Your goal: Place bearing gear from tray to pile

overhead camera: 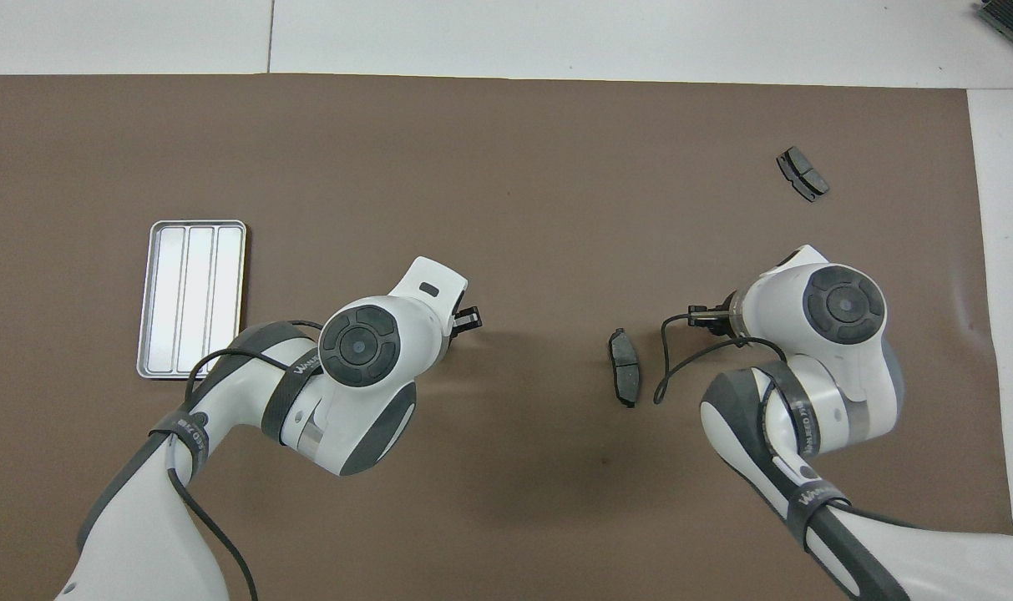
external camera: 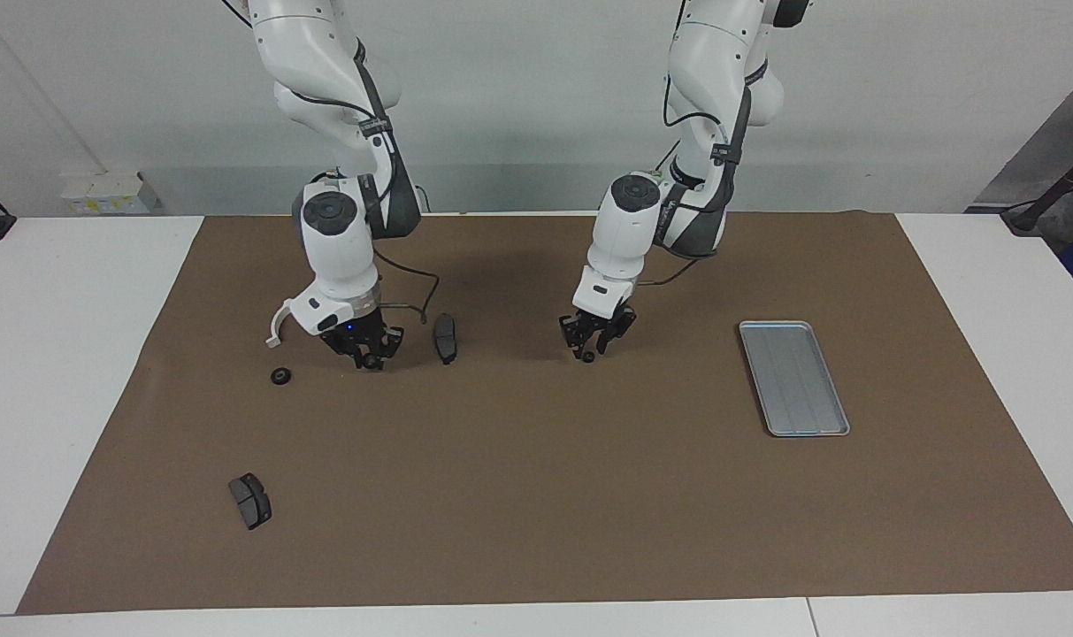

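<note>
The silver ribbed tray (external camera: 794, 379) (overhead camera: 190, 298) lies toward the left arm's end of the table with nothing in it. The pile is a white half-ring bracket (external camera: 276, 322), partly hidden by the right hand, and two dark brake pads (external camera: 446, 338) (external camera: 250, 500). One bearing gear (external camera: 279, 376) rests on the mat beside the bracket. My right gripper (external camera: 368, 356) hangs low between bracket and nearer pad, shut on a small dark round bearing gear. My left gripper (external camera: 592, 347) (overhead camera: 468, 318) is low over the mat's middle, fingers apart, a small dark bit at its tips.
A brown mat (external camera: 536, 495) covers the white table. In the overhead view the right arm's wrist (overhead camera: 840, 305) covers the bracket and the loose gear. The brake pads (overhead camera: 624, 366) (overhead camera: 802, 174) show there.
</note>
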